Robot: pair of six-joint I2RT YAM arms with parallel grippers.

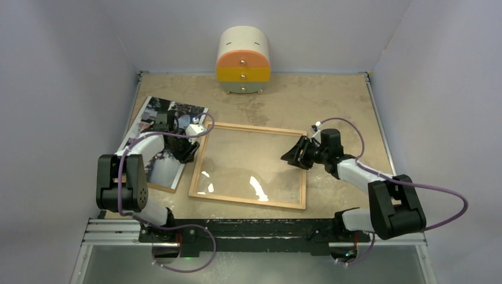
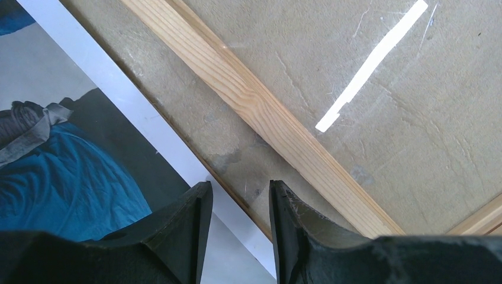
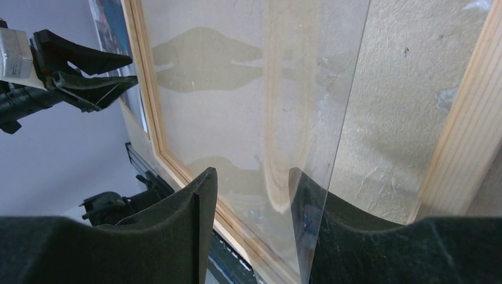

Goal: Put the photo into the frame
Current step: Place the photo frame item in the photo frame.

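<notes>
The photo (image 1: 155,121) lies flat at the left of the table, partly under my left arm; its blue and dark print and white border (image 2: 71,171) fill the left part of the left wrist view. The light wood frame (image 1: 204,160) lies in the middle, its left bar (image 2: 260,112) just beyond the photo's edge. My left gripper (image 1: 186,149) is open, low over the photo's right border, its fingertips (image 2: 240,184) astride that edge. My right gripper (image 1: 292,156) hangs open over the frame's right side (image 3: 251,173). A clear pane (image 3: 248,106) sits tilted there, its edge crossing my right finger (image 3: 331,236).
A round cream, orange and yellow drawer cabinet (image 1: 243,61) stands at the back centre. A thin brown board edge (image 2: 237,198) shows under the photo's border. The pane (image 1: 254,183) glints inside the frame. Grey walls close in the table on three sides.
</notes>
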